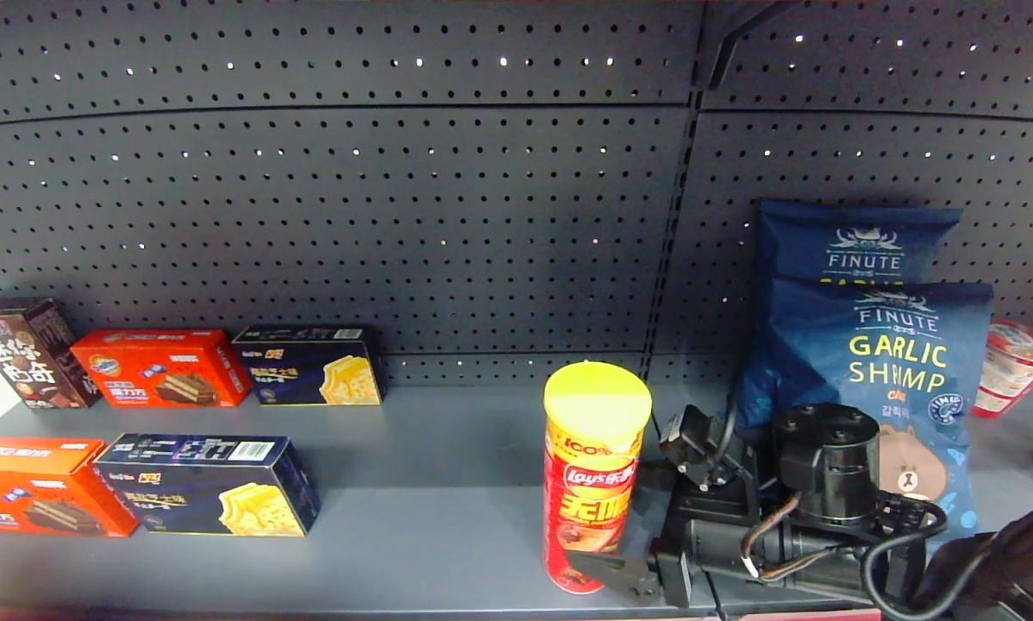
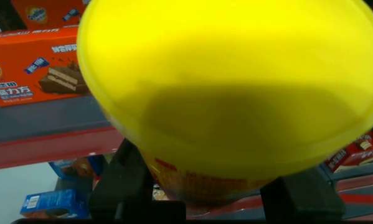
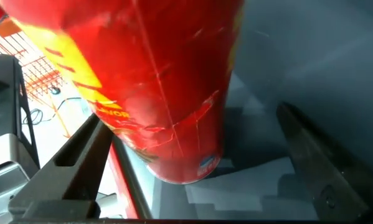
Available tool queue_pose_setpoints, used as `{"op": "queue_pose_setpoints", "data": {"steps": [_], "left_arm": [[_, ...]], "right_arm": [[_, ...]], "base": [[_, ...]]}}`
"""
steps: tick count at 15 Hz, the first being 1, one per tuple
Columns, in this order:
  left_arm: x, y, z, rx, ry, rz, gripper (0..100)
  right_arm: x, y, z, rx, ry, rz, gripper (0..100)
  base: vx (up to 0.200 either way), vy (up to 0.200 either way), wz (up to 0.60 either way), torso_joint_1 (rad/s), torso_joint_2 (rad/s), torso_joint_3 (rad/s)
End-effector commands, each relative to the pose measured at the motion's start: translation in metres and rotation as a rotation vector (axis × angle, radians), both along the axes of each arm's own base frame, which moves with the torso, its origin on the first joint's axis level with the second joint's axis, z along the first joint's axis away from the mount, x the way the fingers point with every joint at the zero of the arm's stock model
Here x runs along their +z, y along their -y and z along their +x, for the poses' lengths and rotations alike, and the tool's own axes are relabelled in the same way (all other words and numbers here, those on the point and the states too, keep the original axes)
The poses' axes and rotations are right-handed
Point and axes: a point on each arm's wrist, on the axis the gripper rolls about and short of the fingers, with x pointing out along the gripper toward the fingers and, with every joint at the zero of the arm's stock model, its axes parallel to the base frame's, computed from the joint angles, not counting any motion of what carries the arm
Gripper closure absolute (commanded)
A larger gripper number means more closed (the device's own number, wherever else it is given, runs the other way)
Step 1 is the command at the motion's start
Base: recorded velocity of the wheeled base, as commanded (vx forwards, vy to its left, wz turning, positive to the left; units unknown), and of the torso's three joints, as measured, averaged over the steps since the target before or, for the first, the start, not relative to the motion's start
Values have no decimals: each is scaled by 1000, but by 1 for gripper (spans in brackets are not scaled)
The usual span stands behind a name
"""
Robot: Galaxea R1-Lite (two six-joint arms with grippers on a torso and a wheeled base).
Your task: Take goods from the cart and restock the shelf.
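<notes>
We note the right arm lying low and level on the shelf [image 1: 430,509], its right claw [image 3: 192,115] spread wide around the base of the upright chip can [image 1: 594,483] near the front edge. The left claw [image 2: 208,186] grips a second can [image 2: 236,81], lid towards the wrist.

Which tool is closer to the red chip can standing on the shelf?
Right. The right tool straddles the red chip can at its base; the left tool grips a second can out front near the orange box.
</notes>
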Motion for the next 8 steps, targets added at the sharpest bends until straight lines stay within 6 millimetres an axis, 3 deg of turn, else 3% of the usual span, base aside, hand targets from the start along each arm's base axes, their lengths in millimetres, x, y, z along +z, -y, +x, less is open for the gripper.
{"op": "queue_pose_setpoints", "data": {"steps": [1,4,8], "left_arm": [[0,0,0,2,0,0,100],[0,0,0,0,-1,0,100],[1,0,0,-1,9,0,100]], "right_arm": [[8,8,-9,0,17,12,0],[15,26,-26,-13,27,17,0],[31,65,-53,-79,76,52,0]], "base": [[0,0,0,0,0,0],[0,0,0,0,0,0],[0,0,0,0,0,0]]}}
